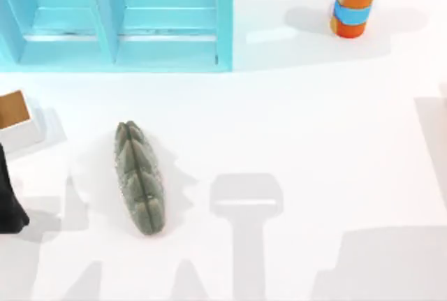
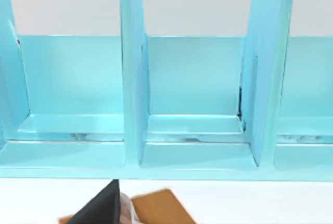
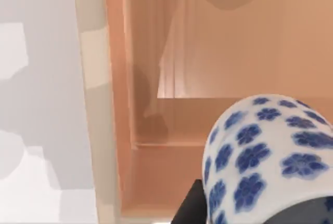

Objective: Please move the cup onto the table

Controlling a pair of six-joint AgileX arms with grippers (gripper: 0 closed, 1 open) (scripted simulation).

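The cup (image 3: 265,156) is white with blue flowers and sits very close in the right wrist view, in front of a peach-coloured shelf unit (image 3: 208,52). A dark part of my right gripper (image 3: 190,206) lies against the cup's side. The rest of that gripper is hidden. The table (image 1: 314,140) is the wide white top. My left arm is parked at the table's left edge. Its gripper (image 2: 101,208) faces the turquoise shelf, just above a brown-topped box.
A turquoise shelf unit (image 1: 119,18) stands at the back left. An orange cylinder with a blue band (image 1: 353,4) stands at the back right. A grey-green ridged object (image 1: 140,179) lies left of centre. The small white box with a brown top (image 1: 14,112) is at the left edge.
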